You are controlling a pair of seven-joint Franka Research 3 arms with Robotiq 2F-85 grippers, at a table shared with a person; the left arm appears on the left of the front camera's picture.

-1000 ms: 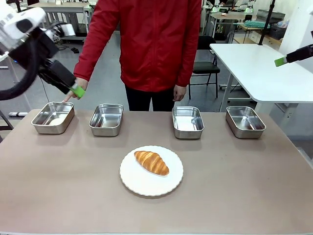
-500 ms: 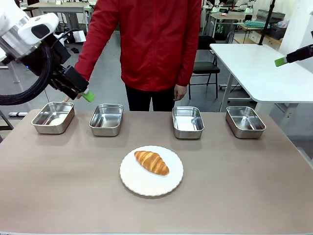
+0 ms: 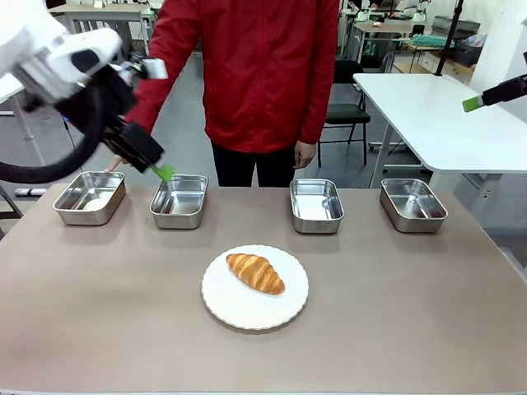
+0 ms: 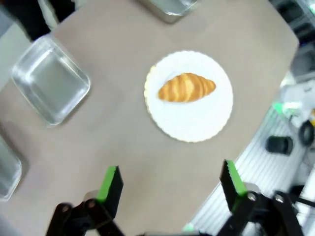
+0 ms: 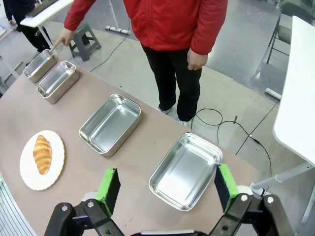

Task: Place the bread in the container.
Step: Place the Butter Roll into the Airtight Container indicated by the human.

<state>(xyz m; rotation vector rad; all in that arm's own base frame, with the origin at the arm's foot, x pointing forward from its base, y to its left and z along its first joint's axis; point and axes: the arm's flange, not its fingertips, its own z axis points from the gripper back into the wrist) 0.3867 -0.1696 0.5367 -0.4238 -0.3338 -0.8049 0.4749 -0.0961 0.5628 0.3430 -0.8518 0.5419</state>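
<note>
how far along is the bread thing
Nothing done yet: the croissant lies on the white plate, untouched. In hand: the left gripper is open and empty, up above the table. Left: grasp it, lift it, and set it in, probably, the end pan that the person's hand points to.

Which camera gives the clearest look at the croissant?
The front view: the croissant lies sharp and unobstructed on the white plate, its ridged crust plain. The left wrist view shows it from above, whole but blurred. The right wrist view shows it small, near the left edge.
</note>
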